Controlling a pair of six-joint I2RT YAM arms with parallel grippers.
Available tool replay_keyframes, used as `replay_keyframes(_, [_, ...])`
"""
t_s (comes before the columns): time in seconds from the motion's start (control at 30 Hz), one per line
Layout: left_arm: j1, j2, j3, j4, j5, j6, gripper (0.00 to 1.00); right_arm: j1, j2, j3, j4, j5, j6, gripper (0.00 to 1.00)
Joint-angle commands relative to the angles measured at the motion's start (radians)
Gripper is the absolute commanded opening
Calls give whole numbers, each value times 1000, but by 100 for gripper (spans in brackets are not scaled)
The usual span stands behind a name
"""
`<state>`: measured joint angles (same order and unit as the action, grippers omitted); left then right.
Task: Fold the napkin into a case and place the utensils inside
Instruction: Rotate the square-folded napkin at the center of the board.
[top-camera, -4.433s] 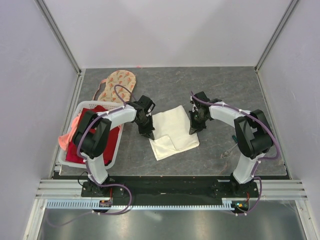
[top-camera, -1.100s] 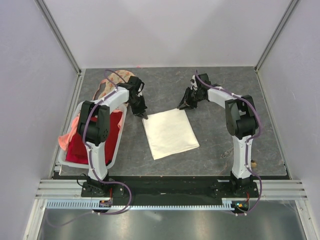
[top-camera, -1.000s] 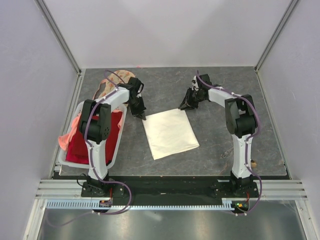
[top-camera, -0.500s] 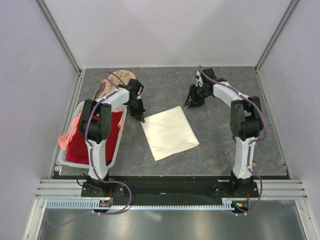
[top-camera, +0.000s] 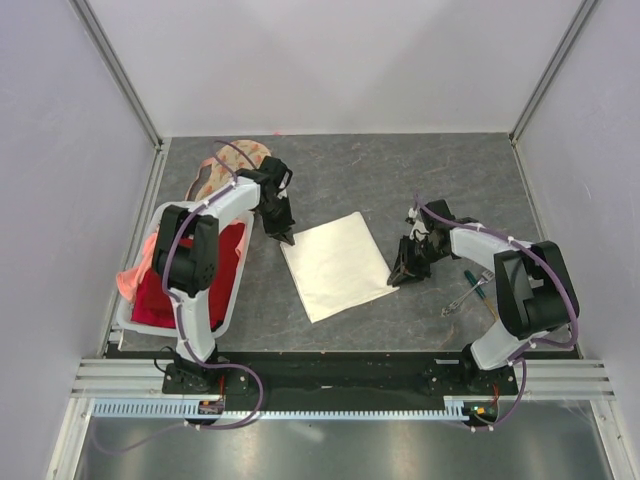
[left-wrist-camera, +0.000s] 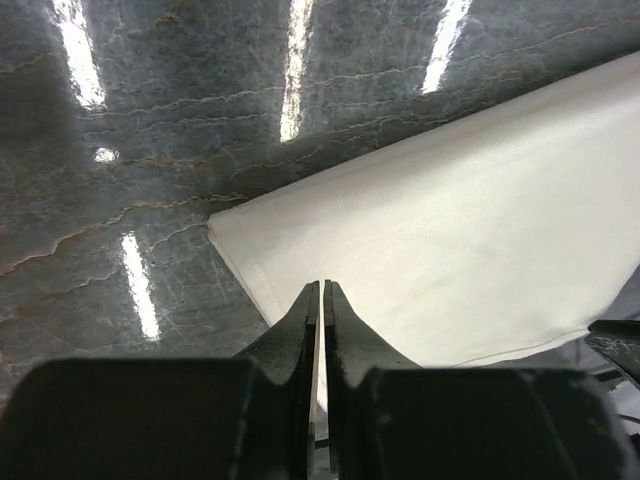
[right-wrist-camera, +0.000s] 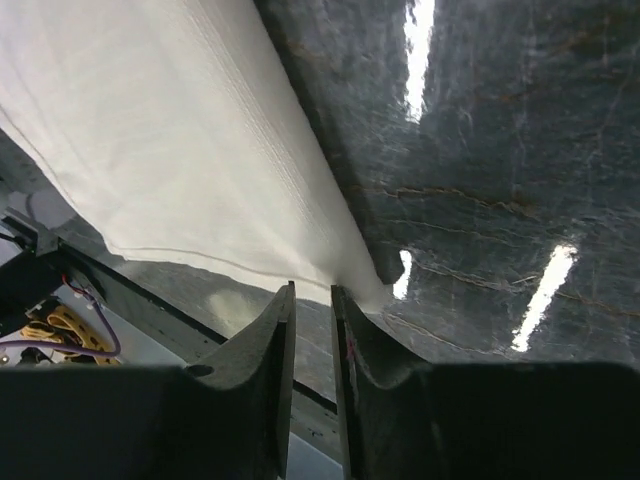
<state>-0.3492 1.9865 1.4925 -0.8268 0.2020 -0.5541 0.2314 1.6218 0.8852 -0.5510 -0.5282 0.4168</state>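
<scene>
The left arm reaches forward, its hand (top-camera: 288, 238) (left-wrist-camera: 321, 288) tipped down on the far-left corner of the napkin (top-camera: 335, 265) (left-wrist-camera: 450, 250). Its fingers are nearly together, and I cannot tell whether they pinch cloth. The right arm is bent low, its hand (top-camera: 400, 278) (right-wrist-camera: 312, 290) released at the napkin's (right-wrist-camera: 170, 150) near-right corner, fingers parted with nothing between them.

Half a second ago that hand was at the far-right corner. The napkin stays flat mid-surface (top-camera: 400, 180).

The utensils (top-camera: 468, 293) lie just right of the right hand. A basket (top-camera: 128, 322) holding a red cloth (top-camera: 155, 295) stands left, with a peach floral cloth (top-camera: 215, 170) behind it.
</scene>
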Motion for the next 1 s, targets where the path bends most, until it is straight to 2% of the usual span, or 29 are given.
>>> replay_keyframes(0.0, [-4,60,-24,28,-16,49,8,-1,18,-31,102,0,-24,26])
replay_keyframes(0.07, [-4,60,-52,31,-26,48,6,-4,38,-38,97,34,-29,24])
replay_keyframes(0.27, [-40,14,-178,72,-36,37,6,-40,102,15,34,290,-49,19])
replay_keyframes(0.43, [-125,-47,-297,113,20,-33,5,-63,165,174,-33,486,-62,20])
replay_keyframes(0.57, [-220,-123,-396,173,149,-130,5,-61,269,378,-102,514,-24,20])
replay_keyframes(0.63, [-244,-172,-438,212,190,-177,6,-58,326,526,-159,496,-4,23])
replay_keyframes(0.67, [-261,-187,-446,224,239,-190,7,-60,335,599,-179,497,-4,27])
replay_keyframes(0.73, [-280,-227,-439,235,275,-202,9,-60,326,641,-230,491,-25,36])
replay_keyframes(0.83, [-281,-296,-407,207,289,-207,12,-58,215,575,-247,458,-67,46])
replay_keyframes(0.97, [-264,-347,-388,178,264,-219,14,-32,21,288,-239,341,-63,51])
